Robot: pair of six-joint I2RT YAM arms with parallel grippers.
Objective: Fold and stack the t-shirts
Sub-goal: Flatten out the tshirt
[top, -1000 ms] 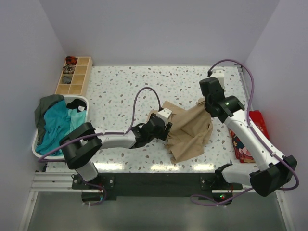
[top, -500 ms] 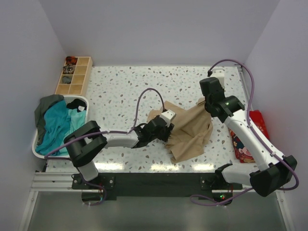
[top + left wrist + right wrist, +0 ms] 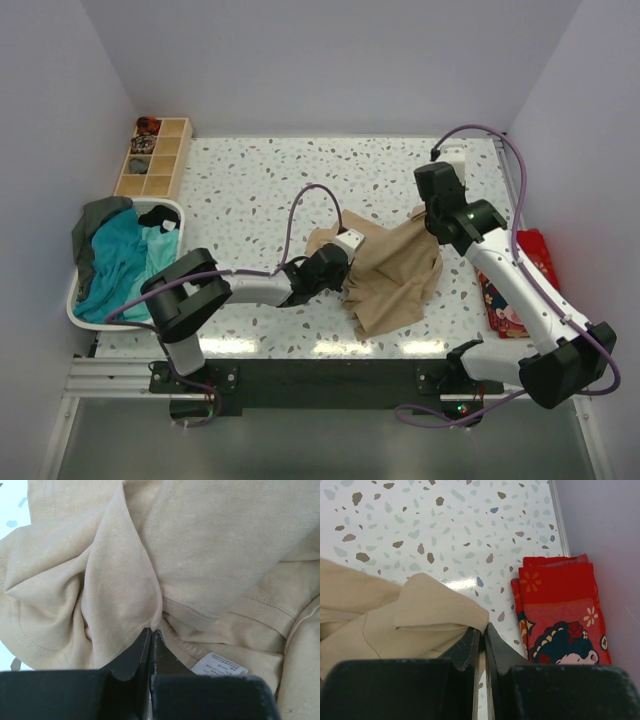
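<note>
A sandy-beige t-shirt (image 3: 395,275) lies crumpled on the speckled table, and its right end is lifted. My left gripper (image 3: 347,270) is low at its left side, shut on a pinched fold of the cloth (image 3: 151,629). A white care label (image 3: 220,664) shows close by. My right gripper (image 3: 424,214) is held above the table, shut on a hemmed edge of the same shirt (image 3: 481,627), which hangs down from it. A teal t-shirt (image 3: 115,255) and a dark grey-green one (image 3: 95,218) lie in the basket at the left.
The white plastic basket (image 3: 165,207) stands at the table's left edge. A wooden compartment box (image 3: 155,158) sits at the back left. A folded red patterned cloth (image 3: 520,280) (image 3: 555,610) lies by the right wall, close to the right arm.
My left gripper has slid a little right into the beige shirt and closed on a fold of it. The right arm still holds the shirt's edge in the same place.
</note>
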